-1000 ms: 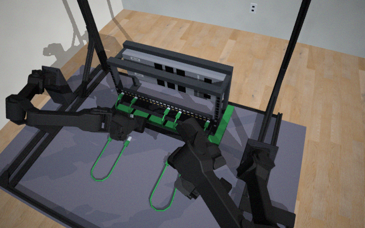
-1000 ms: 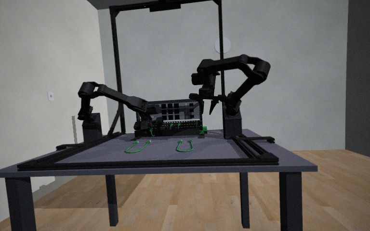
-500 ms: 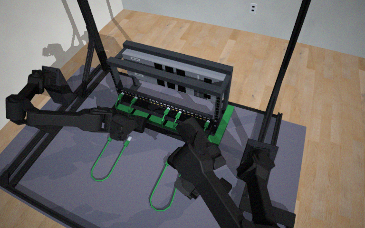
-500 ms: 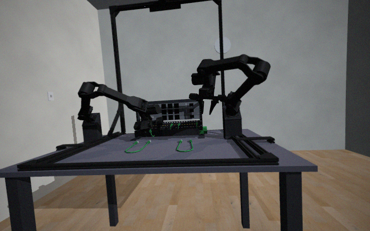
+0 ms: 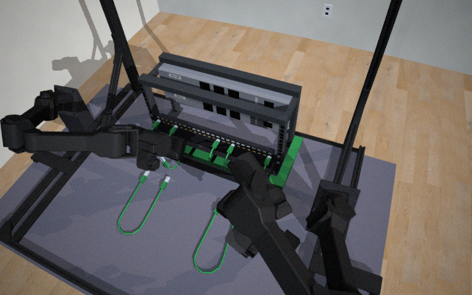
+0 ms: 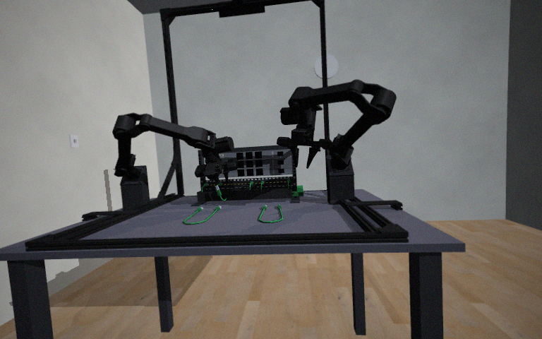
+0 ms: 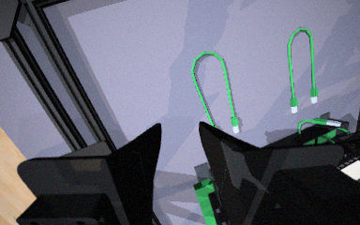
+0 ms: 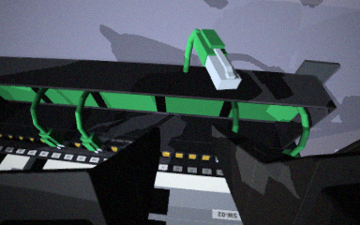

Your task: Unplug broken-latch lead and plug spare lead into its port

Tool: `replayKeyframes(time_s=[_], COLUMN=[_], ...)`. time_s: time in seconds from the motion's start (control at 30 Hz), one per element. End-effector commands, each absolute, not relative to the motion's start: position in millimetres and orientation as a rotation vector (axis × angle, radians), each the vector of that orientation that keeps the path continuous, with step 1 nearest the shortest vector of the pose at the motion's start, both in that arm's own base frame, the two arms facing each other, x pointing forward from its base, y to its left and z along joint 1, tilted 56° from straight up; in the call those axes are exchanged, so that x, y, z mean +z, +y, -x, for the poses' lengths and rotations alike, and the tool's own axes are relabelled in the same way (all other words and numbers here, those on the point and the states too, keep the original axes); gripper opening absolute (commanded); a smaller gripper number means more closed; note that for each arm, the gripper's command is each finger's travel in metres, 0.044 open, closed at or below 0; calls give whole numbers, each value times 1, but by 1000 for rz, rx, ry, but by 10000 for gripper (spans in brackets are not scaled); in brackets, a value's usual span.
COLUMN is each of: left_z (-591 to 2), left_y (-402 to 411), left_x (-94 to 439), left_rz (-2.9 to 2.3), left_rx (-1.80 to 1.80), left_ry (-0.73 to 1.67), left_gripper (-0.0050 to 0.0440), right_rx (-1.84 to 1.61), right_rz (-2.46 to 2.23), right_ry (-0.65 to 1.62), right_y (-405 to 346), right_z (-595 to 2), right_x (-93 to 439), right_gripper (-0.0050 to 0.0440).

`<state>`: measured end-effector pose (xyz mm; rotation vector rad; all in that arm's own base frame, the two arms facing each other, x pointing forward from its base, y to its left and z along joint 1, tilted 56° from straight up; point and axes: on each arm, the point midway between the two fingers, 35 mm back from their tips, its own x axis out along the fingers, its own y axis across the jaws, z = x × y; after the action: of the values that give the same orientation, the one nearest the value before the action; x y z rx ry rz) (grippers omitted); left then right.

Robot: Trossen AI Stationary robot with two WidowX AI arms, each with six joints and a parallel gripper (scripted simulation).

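Right wrist view: upside-down "SW-02" label (image 8: 226, 214); pale switch face (image 8: 192, 202).

We can read what seems to be "SW-02", upside down, on a small white label on the grey rack unit (image 8: 187, 199) toward the tabletop's far edge
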<state>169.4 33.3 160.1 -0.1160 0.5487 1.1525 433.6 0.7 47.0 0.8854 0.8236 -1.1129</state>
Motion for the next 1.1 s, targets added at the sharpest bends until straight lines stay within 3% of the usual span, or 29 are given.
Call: replayKeyframes(time_s=[0.0, 0.6, 0.63, 1.07], left_z=[-169, -169, -169, -169], left_y=[33, 33, 33, 33], left_x=[160, 160, 160, 160], left_rz=[116, 116, 116, 116], left_rx=[1152, 1152, 1153, 1153], left_ry=[549, 549, 549, 549], left_gripper=[176, 176, 176, 176], right_rx=[-1116, -1113, -1197, -1197], right_rz=[-887, -886, -828, -828], right_ry=[817, 823, 822, 822], right_y=[1, 17, -37, -37], right_z=[-434, -431, -434, -434], right_x=[49, 60, 85, 85], right_gripper=[176, 176, 176, 176])
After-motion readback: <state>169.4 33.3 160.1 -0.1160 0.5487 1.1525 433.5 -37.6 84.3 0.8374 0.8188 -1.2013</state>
